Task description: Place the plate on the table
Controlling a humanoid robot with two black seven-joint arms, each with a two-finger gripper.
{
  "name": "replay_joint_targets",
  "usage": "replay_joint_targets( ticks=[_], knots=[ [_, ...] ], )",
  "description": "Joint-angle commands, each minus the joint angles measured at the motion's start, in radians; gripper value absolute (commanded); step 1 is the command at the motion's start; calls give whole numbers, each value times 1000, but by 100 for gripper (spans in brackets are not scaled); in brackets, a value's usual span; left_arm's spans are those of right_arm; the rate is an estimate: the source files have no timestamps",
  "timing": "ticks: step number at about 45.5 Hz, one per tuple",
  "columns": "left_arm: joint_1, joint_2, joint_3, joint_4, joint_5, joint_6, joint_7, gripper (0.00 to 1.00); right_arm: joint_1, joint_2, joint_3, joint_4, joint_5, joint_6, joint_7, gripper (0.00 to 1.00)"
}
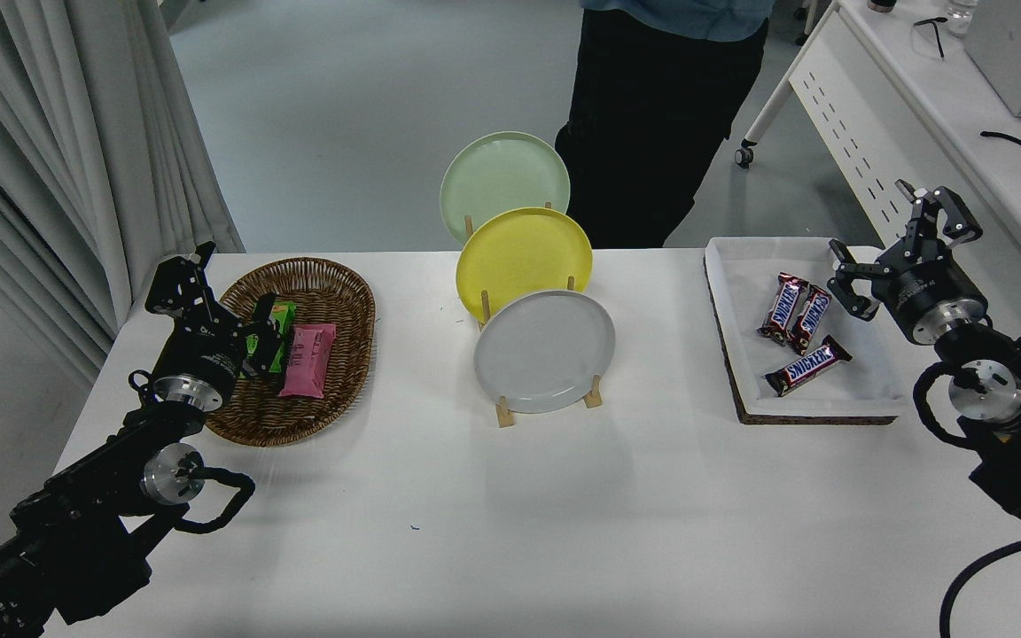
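Note:
The light-grey plate (544, 351) stands on edge in the front slot of a wooden rack (503, 413) near the middle of the white table (493, 532). A yellow plate (524, 251) and a pale green plate (503, 174) stand behind it in the same rack. My right gripper (896, 244) is open and empty, raised over the far right corner of the table, well to the right of the plates. My left gripper (231, 297) is parked at the left over the wicker basket, open and empty.
A wicker basket (333, 292) at the left holds a pink packet (307, 358) and a green packet (278, 330). A white-lined tray (865, 390) at the right holds three chocolate bars (797, 312). A person (661, 115) stands at the far side. A white perforated desk (865, 133) is at the top right.

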Motion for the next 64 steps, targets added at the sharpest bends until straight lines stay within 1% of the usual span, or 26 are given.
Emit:
replay_joint_targets(
  ticks=[1,8,16,21,27,34,41,46,52,60,64],
  knots=[
    [0,0,0,0,0,0,0,100,54,-51,-180,7,7,0,0,99],
    [0,0,0,0,0,0,0,100,89,-99,-218,7,-12,0,0,99],
    [0,0,0,0,-1,0,0,100,178,-102,-494,13,-66,12,0,99],
    [0,0,0,0,-1,0,0,100,194,-102,-588,13,-68,14,0,99],
    [0,0,0,0,0,0,0,100,200,-101,-606,13,-74,15,0,99],
    [0,0,0,0,0,0,0,100,189,-90,-608,14,-134,14,-2,99],
    [0,0,0,0,0,0,0,100,210,-102,-616,13,-146,8,-3,99],
    [0,0,0,0,0,0,0,100,263,-125,-651,36,-206,34,-9,99],
    [0,0,0,0,0,0,0,100,310,-170,-702,98,-212,123,-12,99],
    [0,0,0,0,-1,0,0,100,339,-188,-712,146,-207,103,-21,99],
    [0,0,0,0,0,0,0,100,355,-202,-712,221,-206,68,-38,99]
  ],
)
